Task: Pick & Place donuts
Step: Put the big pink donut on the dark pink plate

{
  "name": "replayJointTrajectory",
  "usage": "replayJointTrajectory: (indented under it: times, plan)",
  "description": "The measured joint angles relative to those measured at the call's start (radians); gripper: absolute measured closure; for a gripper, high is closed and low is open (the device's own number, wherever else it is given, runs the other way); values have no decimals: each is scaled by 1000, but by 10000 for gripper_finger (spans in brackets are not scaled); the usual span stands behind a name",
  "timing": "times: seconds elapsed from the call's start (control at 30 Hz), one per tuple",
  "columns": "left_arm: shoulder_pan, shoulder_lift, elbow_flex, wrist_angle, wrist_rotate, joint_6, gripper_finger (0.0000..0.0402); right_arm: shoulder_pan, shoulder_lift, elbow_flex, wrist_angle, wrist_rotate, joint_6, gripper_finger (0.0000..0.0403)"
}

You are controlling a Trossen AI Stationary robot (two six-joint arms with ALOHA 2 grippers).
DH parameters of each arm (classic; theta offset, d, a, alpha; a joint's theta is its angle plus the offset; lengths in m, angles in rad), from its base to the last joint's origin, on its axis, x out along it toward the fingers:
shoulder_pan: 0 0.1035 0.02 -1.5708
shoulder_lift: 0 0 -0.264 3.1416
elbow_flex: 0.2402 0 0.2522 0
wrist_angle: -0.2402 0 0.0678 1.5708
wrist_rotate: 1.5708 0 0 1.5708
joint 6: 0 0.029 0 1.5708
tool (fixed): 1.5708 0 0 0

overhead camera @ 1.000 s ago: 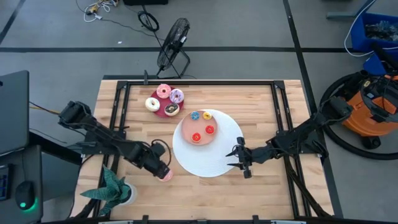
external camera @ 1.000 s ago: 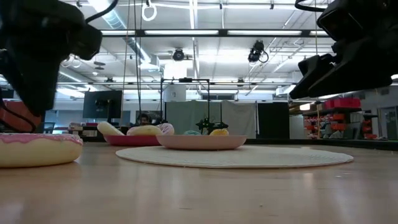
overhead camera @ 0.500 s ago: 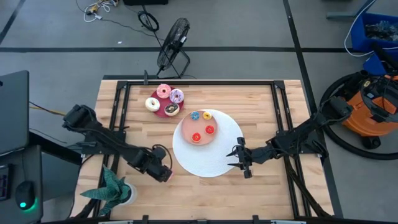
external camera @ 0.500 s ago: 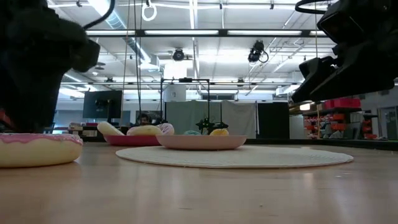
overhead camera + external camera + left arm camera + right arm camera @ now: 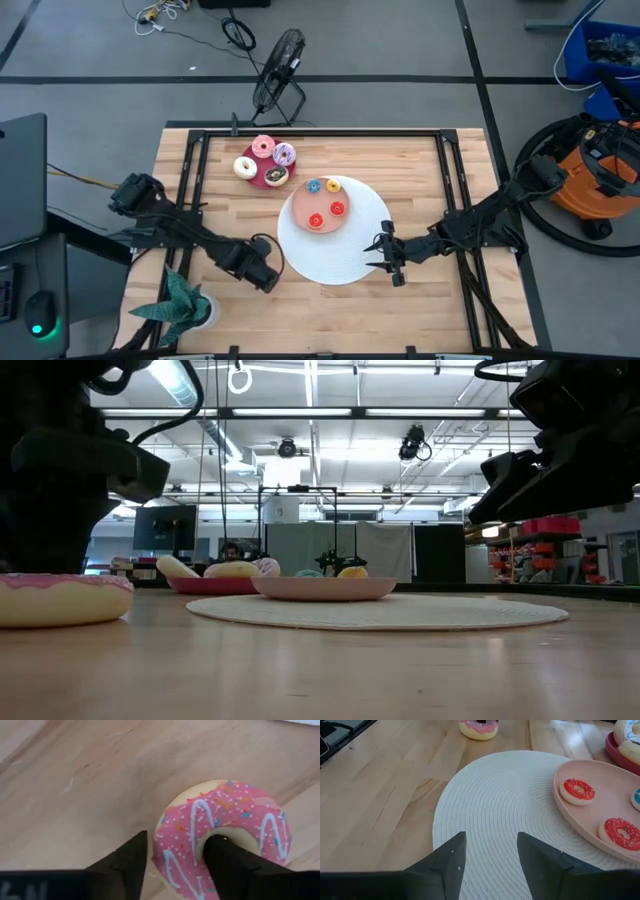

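A pink frosted donut lies flat on the wooden table near its left near corner, also seen in the low view. My left gripper is open right above it and hides it in the high view. Pink, purple, white and chocolate donuts rest on a crimson plate. Blue, yellow and two red tiny donuts lie on a salmon plate. My right gripper waits open at the white disc's right edge. My left gripper comes from above, pointing down. One finger stands in the pink donut's hole, the other outside its rim. Whether either finger touches the ring, I cannot tell. The donut lies flat on the table.
The big white disc lies mid-table under the salmon plate. A green toy plant stands at the near left corner, close to my left arm. A black fan stands on the floor beyond the far edge.
My left gripper has moved down over the pink donut, which showed beside it a second ago and is now covered in the high view. The donut has kept its place.
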Motion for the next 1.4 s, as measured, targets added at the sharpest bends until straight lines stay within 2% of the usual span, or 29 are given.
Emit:
replayJointTrajectory:
  times: [0.3, 0.43, 0.53, 0.67, 1.0, 1.17, 1.3, 1.4]
  plan:
    - [50, 0, 59, -17, 84, 207, 346, 0, 0, 0, 0, 0, 0, 217]
    - [99, 0, 160, -142, 60, 345, 386, 0, 0, 0, 0, 0, 0, 217]
    - [169, 0, 252, -310, -38, 413, 387, 0, 0, 0, 0, 0, -1, 217]
    - [321, -1, 333, -489, -178, 468, 370, 0, 0, 0, 0, 0, -1, 217]
    - [816, -1, 344, -520, -331, 654, 379, 0, 0, 0, -17, 0, -1, 217]
    - [997, 0, 342, -402, -319, 725, 376, 0, 0, 0, -19, 0, 2, 217]
    - [1076, 0, 343, -258, -203, 786, 375, 0, 0, 0, -26, -1, 17, 217]
    - [1111, 0, 342, -231, -160, 785, 375, 0, 0, 0, -33, -1, 25, 217]
